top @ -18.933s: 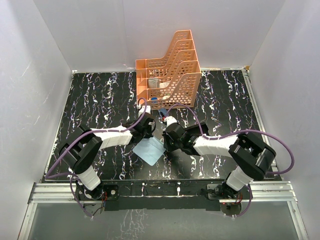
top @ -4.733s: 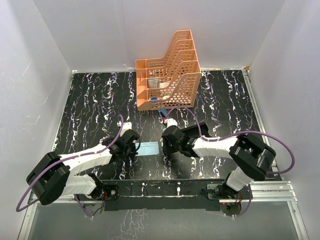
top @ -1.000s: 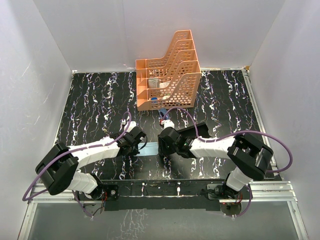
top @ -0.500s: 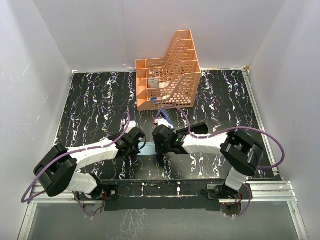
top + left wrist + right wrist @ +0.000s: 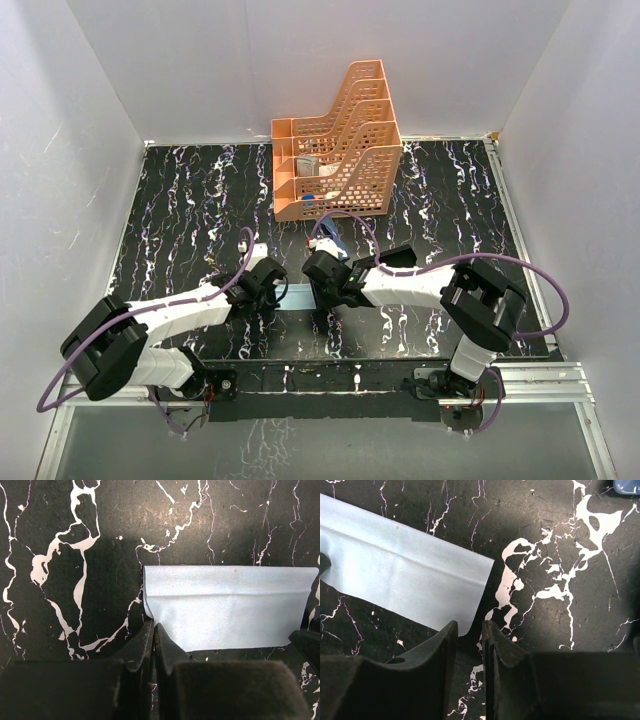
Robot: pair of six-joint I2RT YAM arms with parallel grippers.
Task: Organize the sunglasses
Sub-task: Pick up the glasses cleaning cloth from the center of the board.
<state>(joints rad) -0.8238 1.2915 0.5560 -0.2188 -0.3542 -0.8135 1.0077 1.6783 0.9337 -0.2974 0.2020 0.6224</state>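
I read the bench (image 5: 180, 200) as a black slab with white marble veining, closed in by plain white walls (image 5: 230, 60) on three sides. A metal rail (image 5: 330, 385) runs along its near edge.

An orange stepped organizer (image 5: 345, 150) with perforated sides stands upright at the far middle of the bench. Its lower compartments hold pale items that I cannot identify.

A pale blue cloth (image 5: 230, 607) lies flat near the front centre, folded into a long narrow rectangle. One crease runs along its length. It is well apart from the organizer.
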